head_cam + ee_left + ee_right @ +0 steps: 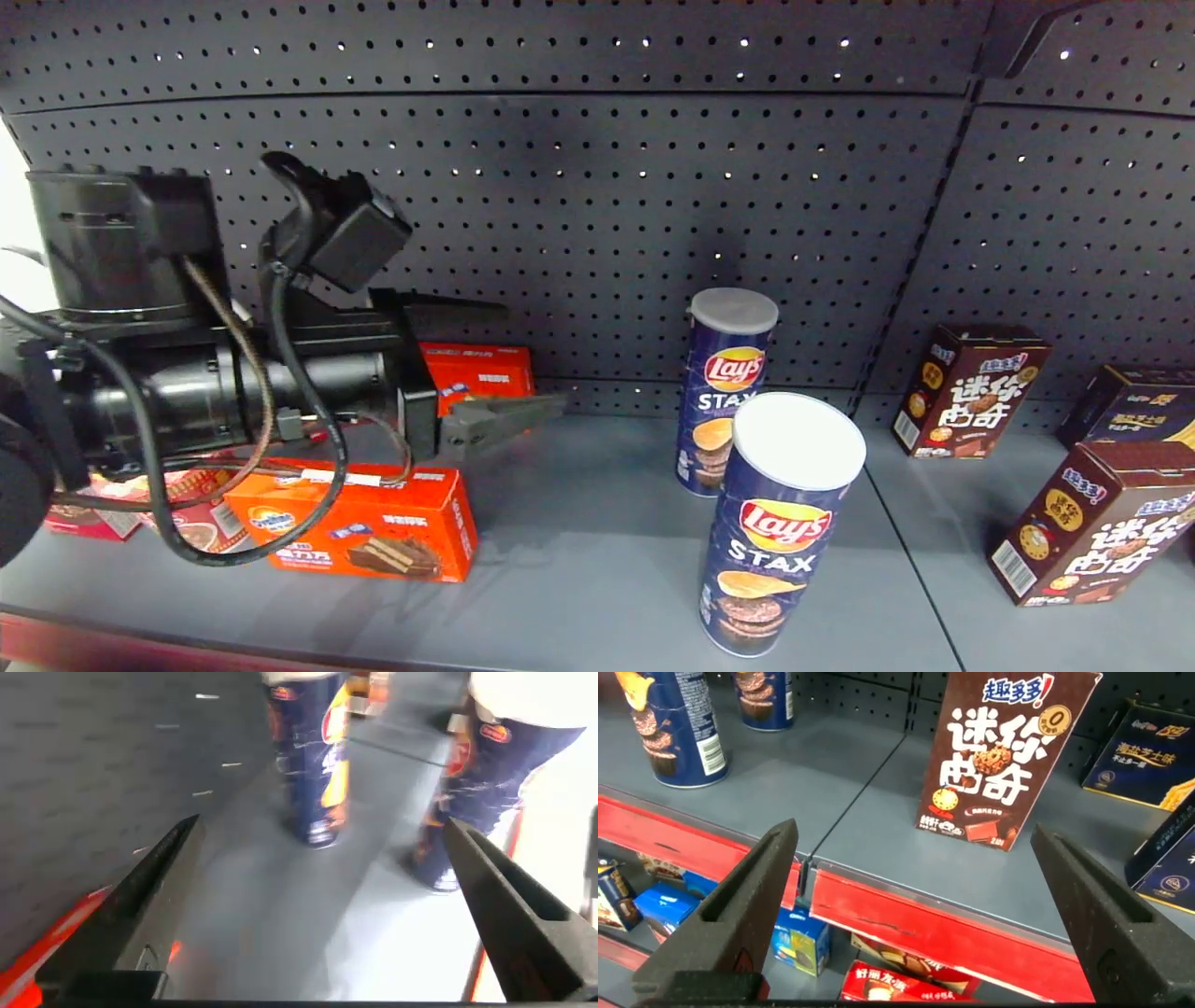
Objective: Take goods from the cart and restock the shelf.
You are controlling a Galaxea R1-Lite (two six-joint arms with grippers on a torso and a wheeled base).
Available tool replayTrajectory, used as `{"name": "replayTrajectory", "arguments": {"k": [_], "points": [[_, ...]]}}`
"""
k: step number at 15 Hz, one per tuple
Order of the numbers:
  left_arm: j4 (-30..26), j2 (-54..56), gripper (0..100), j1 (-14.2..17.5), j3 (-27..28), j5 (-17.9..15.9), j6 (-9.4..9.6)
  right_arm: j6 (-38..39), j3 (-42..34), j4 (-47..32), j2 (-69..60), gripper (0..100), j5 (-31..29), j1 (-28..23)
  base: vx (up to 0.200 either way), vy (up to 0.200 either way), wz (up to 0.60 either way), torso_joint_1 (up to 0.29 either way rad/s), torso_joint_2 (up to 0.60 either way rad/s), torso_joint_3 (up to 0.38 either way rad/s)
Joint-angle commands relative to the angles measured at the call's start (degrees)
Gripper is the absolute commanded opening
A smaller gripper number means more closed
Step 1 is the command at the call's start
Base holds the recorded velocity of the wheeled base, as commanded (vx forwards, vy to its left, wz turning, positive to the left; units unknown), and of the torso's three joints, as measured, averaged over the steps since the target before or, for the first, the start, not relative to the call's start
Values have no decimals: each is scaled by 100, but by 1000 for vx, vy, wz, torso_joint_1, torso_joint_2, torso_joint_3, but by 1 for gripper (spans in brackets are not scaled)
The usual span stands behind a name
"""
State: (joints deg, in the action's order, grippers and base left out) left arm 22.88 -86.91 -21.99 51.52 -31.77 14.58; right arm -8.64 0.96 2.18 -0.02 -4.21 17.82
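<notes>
Your L claw (pixel 536 353) hung released, empty, over grey metal shelf (pixel 579 560), by rear orange cardboard box (pixel 476 371). Front blue cylindrical chip can (pixel 780 523) and rear blue can (pixel 728 392) stood upright mid-shelf. Your R claw (pixel 915 831) was spread, empty, before shelf's red front strip (pixel 906 905), facing upright brown cookie box (pixel 994 761).

Gripper (pixel 534 355) seemingly beside rear orange box (pixel 481 371)

A: The shelf (pixel 579 560)?
B: Smooth matt grey metal. The pegboard (pixel 597 187) is matt too, and perforated.
A: And the cans (pixel 780 541)?
B: Glossy printed wrap, with matt white plastic lids (pixel 798 441). The boxes (pixel 373 527) are glossy card, and the left gripper (pixel 322 826) is matt black plastic.
</notes>
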Motion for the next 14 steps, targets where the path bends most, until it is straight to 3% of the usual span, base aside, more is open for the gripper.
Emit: {"name": "replayTrajectory", "arguments": {"k": [1, 3, 5, 6, 8, 10, 12, 14], "points": [[-65, 781, 100, -112, -318, 769, 10, 3, 0, 2, 2, 100, -1, 2, 0, 0, 0, 0, 0, 0], [-100, 1484, 100, -719, -986, 2017, -17, 179, 0, 2, 2, 100, -10, 2, 0, 0, 0, 0, 0, 0], [-91, 1993, 100, -798, -1724, 2324, -34, 548, 36, -42, 2, 100, -239, 2, 0, 0, 0, 0, 0, 0], [-100, 2081, 100, -815, -1750, 2421, -43, 548, 220, -130, 11, 100, -186, 63, 0, 0, 0, 0, 0, 0], [-100, 2090, 100, -798, -1654, 2509, -43, 548, 1785, -376, 1356, 100, 429, 116, 0, 0, 0, 0, 0, 0], [-91, 2046, 100, -798, -1566, 2570, -78, 416, 2848, -447, 2507, 100, 825, 134, 0, 0, 0, 0, 0, 0], [-100, 1949, 100, -807, -1548, 2562, -254, -129, 3305, -491, 3509, 100, 1027, 204, 0, 0, 0, 0, 0, 0], [-91, 1809, 100, -833, -1548, 2526, -298, -472, 3419, -438, 4327, 100, 1053, 661, 0, 0, 0, 0, 0, 0]]}}
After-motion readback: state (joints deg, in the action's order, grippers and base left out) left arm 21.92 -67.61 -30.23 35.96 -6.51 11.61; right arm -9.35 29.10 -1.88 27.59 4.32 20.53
